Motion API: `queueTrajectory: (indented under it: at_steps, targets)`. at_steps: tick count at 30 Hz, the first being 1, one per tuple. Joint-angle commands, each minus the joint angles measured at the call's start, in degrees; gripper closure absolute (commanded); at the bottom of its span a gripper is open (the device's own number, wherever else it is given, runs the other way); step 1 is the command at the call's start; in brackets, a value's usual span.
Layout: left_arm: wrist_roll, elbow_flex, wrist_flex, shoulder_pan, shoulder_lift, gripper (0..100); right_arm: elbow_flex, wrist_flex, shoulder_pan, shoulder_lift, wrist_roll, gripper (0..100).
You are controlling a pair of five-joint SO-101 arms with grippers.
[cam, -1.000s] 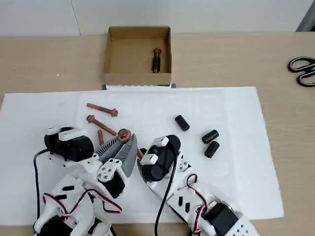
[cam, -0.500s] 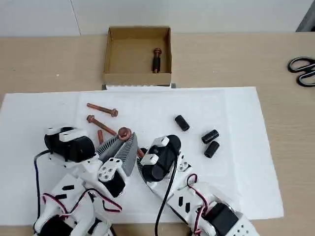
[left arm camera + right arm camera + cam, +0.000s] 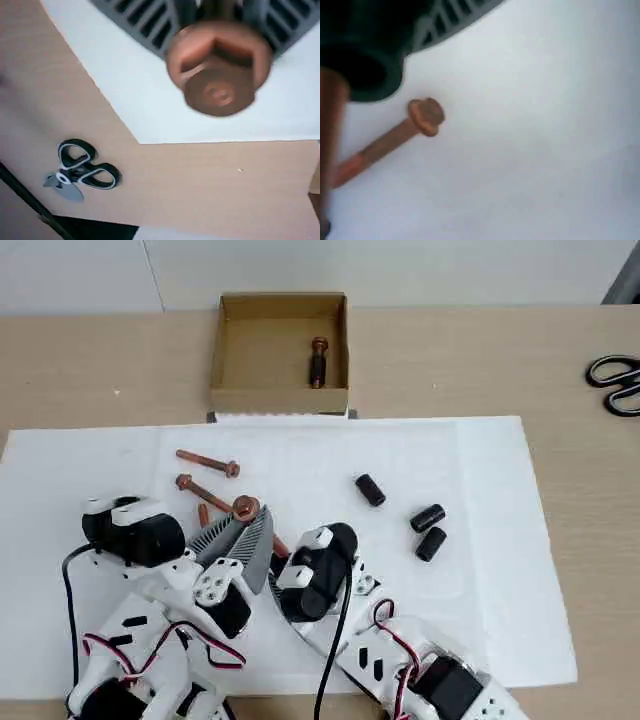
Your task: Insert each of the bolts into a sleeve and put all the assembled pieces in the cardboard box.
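Between held bolt [image 3: 245, 508] and cardboard box [image 3: 262, 365] lie loose bolts [image 3: 208, 462].

My left gripper [image 3: 243, 520] sits in the lower left of the frame, its grey fingers [image 3: 225, 537] closed on a bolt [image 3: 245, 508] whose head faces up at the camera. My right arm [image 3: 315, 570] lies just beside it, at lower centre. 3 loose bolts [image 3: 208, 462] lie on the white sheet [image 3: 500, 590] above my left gripper, and 3 black sleeves [image 3: 370, 490] lie right of centre. The cardboard box [image 3: 228, 350] at top centre holds 1 assembled piece [image 3: 318, 362] near its right wall. Scissors [image 3: 615, 385] lie at the right edge on the table [image 3: 100, 360].
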Motion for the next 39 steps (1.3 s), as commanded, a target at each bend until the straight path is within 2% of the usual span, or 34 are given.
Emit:
queueTrajectory:
  at_steps: [1,17,24,33,39]
  targets:
    - [-0.18,-1.19,-1.58,0.26,-0.53,100,-0.44,-1.36,-0.57,-0.75,-0.44,99.5]
    - [-0.18,-1.1,-1.49,0.62,-0.44,100,-0.79,-1.71,2.24,-0.75,-0.26,99.5]
    - [-0.18,0.31,2.9,0.79,-0.53,100,-2.37,-1.8,2.33,-0.75,-0.26,99.5]
    - [-0.18,0.48,3.43,0.88,-0.35,100,-3.25,-1.71,2.33,-0.75,-0.18,99.5]
    - [-1.58,2.42,3.52,6.51,-0.44,100,-3.25,-1.8,2.24,-0.66,-0.18,99.5]
